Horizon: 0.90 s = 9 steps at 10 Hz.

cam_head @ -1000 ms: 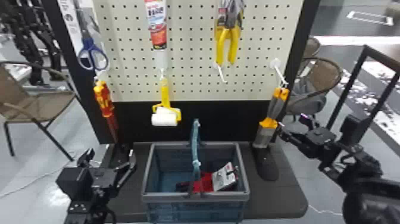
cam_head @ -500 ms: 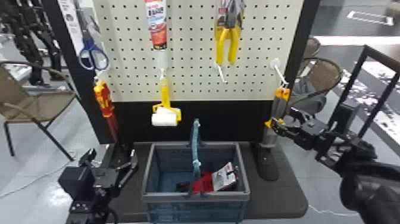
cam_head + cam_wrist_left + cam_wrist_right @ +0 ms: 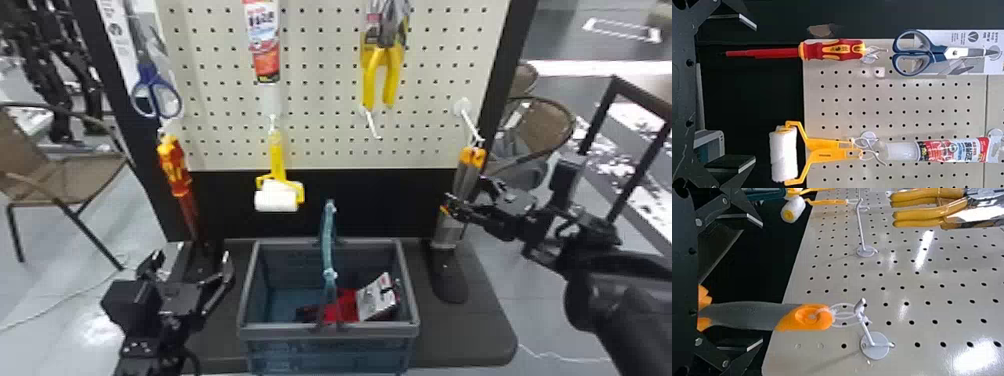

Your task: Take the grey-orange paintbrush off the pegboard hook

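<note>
Paintbrush (image 3: 750,315) hangs by its cord from the right hook (image 3: 866,332), between the right gripper's (image 3: 763,283) parted jaws. Likely light, stiff, slightly slippery; grip the handle's middle squarely.

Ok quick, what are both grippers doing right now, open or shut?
Left gripper: open, holding nothing.
Right gripper: open, the grey-orange paintbrush between its spread fingers but not clamped.

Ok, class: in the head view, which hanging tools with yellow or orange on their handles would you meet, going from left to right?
Red-orange screwdriver → yellow-handled roller → yellow-handled pliers → grey-orange paintbrush.
</note>
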{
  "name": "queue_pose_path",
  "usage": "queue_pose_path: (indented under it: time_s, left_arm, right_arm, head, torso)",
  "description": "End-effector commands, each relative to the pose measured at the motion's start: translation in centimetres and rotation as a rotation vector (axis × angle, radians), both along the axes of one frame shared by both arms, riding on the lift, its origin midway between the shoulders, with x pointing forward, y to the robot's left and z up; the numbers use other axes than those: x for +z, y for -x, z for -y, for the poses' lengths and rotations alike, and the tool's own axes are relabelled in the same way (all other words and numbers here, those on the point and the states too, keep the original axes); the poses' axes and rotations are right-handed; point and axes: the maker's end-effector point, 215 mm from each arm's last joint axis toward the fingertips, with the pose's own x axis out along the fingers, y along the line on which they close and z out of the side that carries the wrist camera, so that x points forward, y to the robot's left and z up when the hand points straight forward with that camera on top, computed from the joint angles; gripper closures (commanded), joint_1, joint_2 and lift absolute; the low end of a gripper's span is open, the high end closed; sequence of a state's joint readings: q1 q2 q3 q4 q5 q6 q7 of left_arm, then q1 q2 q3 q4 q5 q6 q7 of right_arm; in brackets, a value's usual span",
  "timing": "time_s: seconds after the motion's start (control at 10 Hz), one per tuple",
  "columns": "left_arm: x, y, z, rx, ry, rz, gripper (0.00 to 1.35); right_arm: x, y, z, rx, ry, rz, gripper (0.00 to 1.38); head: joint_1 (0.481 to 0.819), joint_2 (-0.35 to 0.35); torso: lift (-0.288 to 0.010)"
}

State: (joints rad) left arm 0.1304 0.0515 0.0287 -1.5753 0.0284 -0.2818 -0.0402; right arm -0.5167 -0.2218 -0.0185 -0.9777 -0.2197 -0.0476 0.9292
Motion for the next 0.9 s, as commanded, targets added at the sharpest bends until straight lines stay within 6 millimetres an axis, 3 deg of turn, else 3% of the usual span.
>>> queue_pose_path:
  time_s: [0.0,0.7,0.8]
  left_arm:
    - [-0.1,-0.1,0.2,-0.002,0.000,-0.003,0.12]
    - [-0.4,-0.1,0.1,-0.004,-0.008,-0.009,0.12]
    - [-0.3,-0.1,0.1,-0.006,-0.009,-0.008,0.12]
  right_arm:
    - [0.0,0.0,-1.5,0.038,0.011,-0.005,0.26]
    - [-0.3,-0.1,-4.9,0.126,0.030,-0.029,0.26]
    - [-0.3,-0.2,-4.8,0.124,0.027,-0.031,0.37]
  head:
    - [0.549,0.000]
    - [0.549,0.000]
    - [0.549,0.000]
  torso:
    - [-0.100]
    - [-0.100]
    - [-0.100]
